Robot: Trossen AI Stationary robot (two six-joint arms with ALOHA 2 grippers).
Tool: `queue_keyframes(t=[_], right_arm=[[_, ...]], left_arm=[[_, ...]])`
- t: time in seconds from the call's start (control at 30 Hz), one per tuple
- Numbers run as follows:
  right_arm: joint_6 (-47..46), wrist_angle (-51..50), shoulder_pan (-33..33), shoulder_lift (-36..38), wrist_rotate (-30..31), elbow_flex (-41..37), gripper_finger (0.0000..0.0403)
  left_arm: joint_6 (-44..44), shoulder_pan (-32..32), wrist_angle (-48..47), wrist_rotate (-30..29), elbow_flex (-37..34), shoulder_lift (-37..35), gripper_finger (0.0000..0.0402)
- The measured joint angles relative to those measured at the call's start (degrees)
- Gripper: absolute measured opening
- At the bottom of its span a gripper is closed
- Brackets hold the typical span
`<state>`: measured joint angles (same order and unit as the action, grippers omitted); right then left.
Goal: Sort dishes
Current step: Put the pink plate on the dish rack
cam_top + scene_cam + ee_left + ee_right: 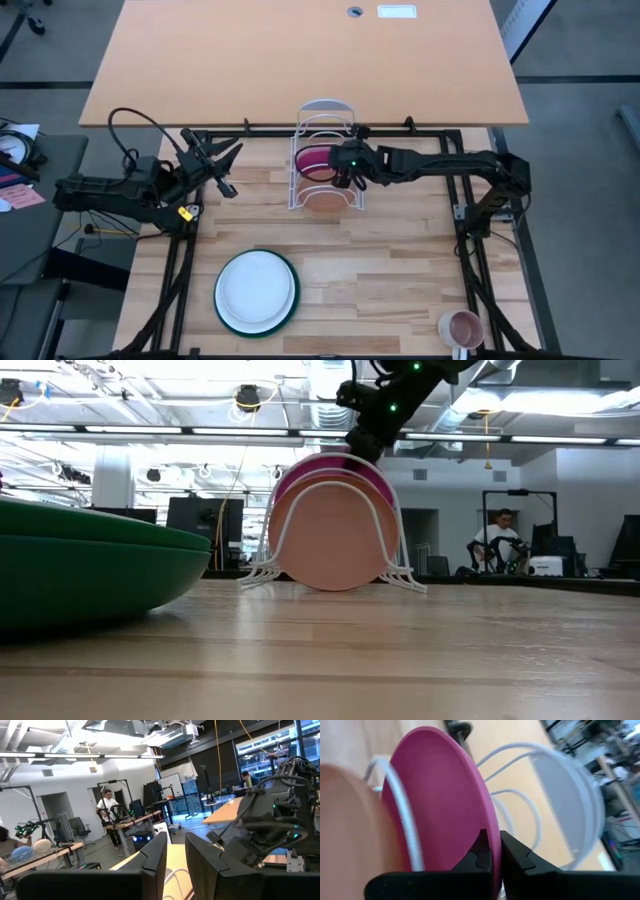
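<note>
Two plates are stood upright in the white wire rack at the far middle of the desk: the terracotta plate in front, the magenta plate in the slot behind it. The magenta plate's upper rim is pinched between the narrowed fingers of the right hand. The white plate is seen lying on the dark green plate near the front left. The left hand is held above the desk's left side, fingers slightly parted, nothing between them.

Robotics lab — workbenches (exposed ducts)
</note>
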<state>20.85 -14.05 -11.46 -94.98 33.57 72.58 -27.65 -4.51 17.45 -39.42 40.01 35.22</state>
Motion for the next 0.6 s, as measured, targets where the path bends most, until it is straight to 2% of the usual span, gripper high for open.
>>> queue_keyframes(t=[0.27, 0.6], right_arm=[[0.02, 4.23, -0.39, 0.02, -1.04, -2.96, 0.0019], [-1.73, 4.4, -1.88, 0.0, -2.87, -3.44, 0.0057]], left_arm=[[0.01, 0.0, -0.01, 0.0, 0.0, -0.01, 0.0065], [0.01, 0.0, -0.01, 0.0, 0.0, 0.0, 0.0065]])
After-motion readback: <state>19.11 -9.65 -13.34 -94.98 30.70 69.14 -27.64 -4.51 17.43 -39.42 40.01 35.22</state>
